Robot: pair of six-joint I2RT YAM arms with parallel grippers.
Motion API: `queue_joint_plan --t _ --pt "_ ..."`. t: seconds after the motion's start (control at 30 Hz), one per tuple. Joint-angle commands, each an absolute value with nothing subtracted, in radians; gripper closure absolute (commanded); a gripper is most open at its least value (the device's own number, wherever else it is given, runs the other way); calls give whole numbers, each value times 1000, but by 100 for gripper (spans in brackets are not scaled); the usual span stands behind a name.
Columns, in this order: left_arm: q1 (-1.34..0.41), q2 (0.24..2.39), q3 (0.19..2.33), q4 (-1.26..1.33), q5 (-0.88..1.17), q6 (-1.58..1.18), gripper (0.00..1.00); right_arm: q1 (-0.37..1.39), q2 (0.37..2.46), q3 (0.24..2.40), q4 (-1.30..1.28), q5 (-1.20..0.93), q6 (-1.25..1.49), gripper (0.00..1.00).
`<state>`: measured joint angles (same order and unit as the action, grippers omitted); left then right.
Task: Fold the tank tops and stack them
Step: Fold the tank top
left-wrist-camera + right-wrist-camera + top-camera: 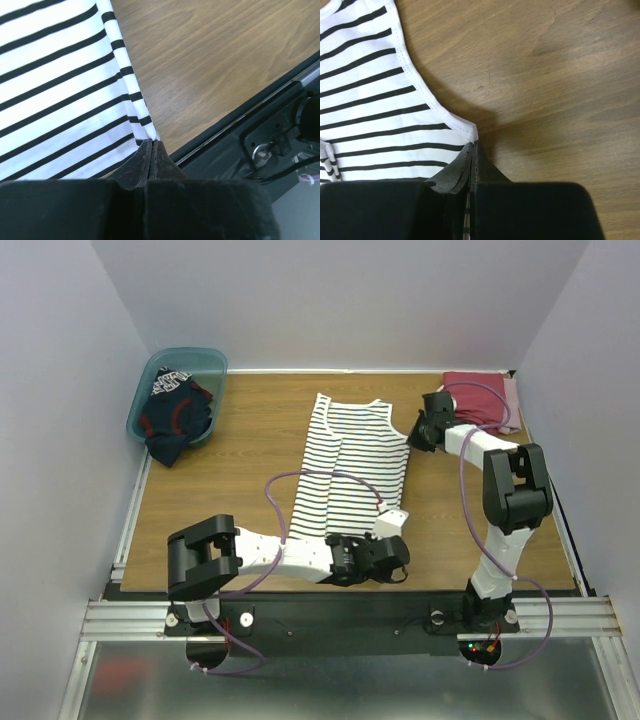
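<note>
Top external view: the striped top [350, 465] lies spread out in the middle of the surface [250, 460], straps at the far end and hem at the near end. The left gripper [395, 552] is down at the near right corner of that hem. On the left wrist view its fingers are pressed together right on the corner of the striped cloth, pinching it, with bare wood to the right and the dark rail of the near edge just beyond.

Over on the right, the right gripper [413, 438] sits low at the top's right side, just below the armhole. The right wrist view shows it clamped shut on the point where the curved armhole seam meets the side edge, stripes running off to the left and wood everywhere else.

Far left corner: the teal bin [150, 375] holds the navy top [175, 415], bunched up, with red trim showing and part of it hanging over the bin's near rim. In the far right corner lies a dark red cloth [480, 395], well apart from the striped top.
</note>
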<state>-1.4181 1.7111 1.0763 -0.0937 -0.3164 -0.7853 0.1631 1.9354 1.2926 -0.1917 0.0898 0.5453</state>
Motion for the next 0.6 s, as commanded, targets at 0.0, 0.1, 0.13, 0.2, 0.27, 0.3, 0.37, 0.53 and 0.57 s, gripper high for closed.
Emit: queue_joint_plan --t 0.0,0.1,0.13,0.2,0.27,0.3,0.37,0.53,0.57 --pt "-1411 1629 1029 -40 -313 -834 100 160 1862 1301 -156 104 529 100" --pt "-1407 1598 982 -32 -327 -874 100 160 1850 1310 -155 69 540 100" --pt "-1407 1589 956 -29 -330 -883 100 161 1848 1313 -156 61 543 100" --pt "-1402 1562 930 -28 -337 -902 100 163 1848 1322 -155 43 551 100" --pt "-1399 1542 891 -26 -345 -929 100 167 1848 1328 -155 35 554 99" --pt "-1396 1520 879 -26 -348 -937 100 175 1853 1333 -156 35 554 100" --pt "-1394 1487 847 -26 -362 -957 100 192 1865 1350 -156 35 558 99" --pt "-1387 1427 789 -32 -380 -999 100 238 1905 1393 -156 48 574 99" --pt "-1385 1416 770 -35 -382 -1003 100 244 1919 1407 -156 49 577 99"
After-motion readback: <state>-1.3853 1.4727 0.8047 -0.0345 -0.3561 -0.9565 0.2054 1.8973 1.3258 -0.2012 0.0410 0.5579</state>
